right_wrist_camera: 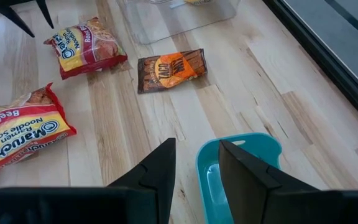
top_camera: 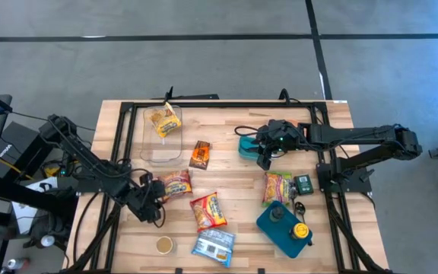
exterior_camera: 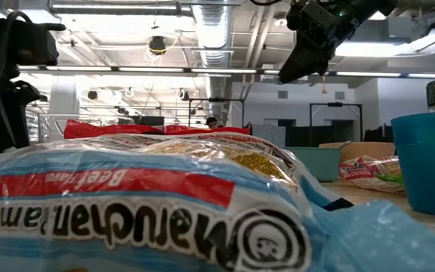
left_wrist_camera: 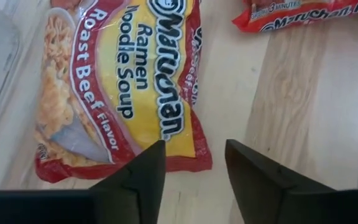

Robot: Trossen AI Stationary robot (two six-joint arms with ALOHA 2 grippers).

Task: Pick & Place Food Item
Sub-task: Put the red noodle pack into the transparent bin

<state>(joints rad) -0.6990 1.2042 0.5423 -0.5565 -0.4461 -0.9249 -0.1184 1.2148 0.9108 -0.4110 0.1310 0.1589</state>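
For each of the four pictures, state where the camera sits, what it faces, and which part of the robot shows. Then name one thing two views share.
High view: overhead, straight down on the table; both arms show.
Low view: tabletop level, behind a blue ramen pack; the right gripper hangs above.
Left wrist view: down onto the roast beef ramen pack; the left gripper, open.
Right wrist view: across the table at an orange snack packet and a teal container; own fingers.
Shared: the roast beef ramen pack, also in the right wrist view.

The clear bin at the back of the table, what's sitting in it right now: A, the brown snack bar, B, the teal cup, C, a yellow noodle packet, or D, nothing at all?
C: in the high view a yellow noodle packet lies inside the clear bin, while the brown snack bar lies on the wood beside it.
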